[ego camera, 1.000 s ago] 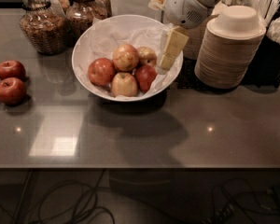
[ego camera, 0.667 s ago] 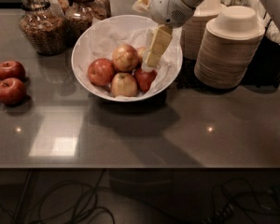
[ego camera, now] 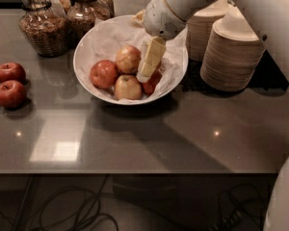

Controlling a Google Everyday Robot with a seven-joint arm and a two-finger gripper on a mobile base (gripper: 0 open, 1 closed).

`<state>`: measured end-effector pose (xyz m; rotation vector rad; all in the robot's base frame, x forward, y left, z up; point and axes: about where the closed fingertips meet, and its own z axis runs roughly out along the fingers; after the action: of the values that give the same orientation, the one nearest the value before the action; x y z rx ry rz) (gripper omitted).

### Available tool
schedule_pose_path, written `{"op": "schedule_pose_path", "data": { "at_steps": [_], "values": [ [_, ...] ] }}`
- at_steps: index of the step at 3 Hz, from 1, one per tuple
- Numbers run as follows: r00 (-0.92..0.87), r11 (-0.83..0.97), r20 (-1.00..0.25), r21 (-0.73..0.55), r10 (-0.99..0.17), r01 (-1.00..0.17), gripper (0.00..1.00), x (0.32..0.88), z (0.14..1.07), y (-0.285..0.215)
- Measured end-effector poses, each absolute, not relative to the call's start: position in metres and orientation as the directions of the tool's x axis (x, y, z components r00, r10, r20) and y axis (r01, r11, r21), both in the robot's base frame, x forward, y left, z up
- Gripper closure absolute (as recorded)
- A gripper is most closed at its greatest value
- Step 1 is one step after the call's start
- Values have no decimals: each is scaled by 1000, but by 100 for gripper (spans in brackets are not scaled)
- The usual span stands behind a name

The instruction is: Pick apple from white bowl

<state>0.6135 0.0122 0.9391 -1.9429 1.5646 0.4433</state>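
A large glossy white bowl (ego camera: 89, 51) lined with crumpled white paper stands at the back middle of the grey table. It holds several apples: a red one (ego camera: 104, 73) at the left, a yellowish one (ego camera: 128, 58) behind, a pale one (ego camera: 128, 87) in front, and a red one (ego camera: 150, 85) partly hidden at the right. My gripper (ego camera: 147, 70) reaches down into the bowl from the upper right, its cream fingers over the right-hand red apple, beside the yellowish one.
Three red apples (ego camera: 10, 93) lie on the table at the left edge. Glass jars (ego camera: 42, 25) of snacks stand behind the bowl at the left. Stacks of beige paper bowls (ego camera: 233, 52) stand right of the bowl. Cables lie on the floor below the table's front edge.
My gripper has moved left and down, from over the bowl's right rim into the bowl among the apples. The apples have not visibly moved.
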Motion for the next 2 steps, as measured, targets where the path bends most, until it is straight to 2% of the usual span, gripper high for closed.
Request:
{"op": "schedule_pose_path", "data": {
  "at_steps": [2],
  "values": [
    [210, -118, -601, -189, -771, -975, 0, 616, 915, 13]
  ]
}}
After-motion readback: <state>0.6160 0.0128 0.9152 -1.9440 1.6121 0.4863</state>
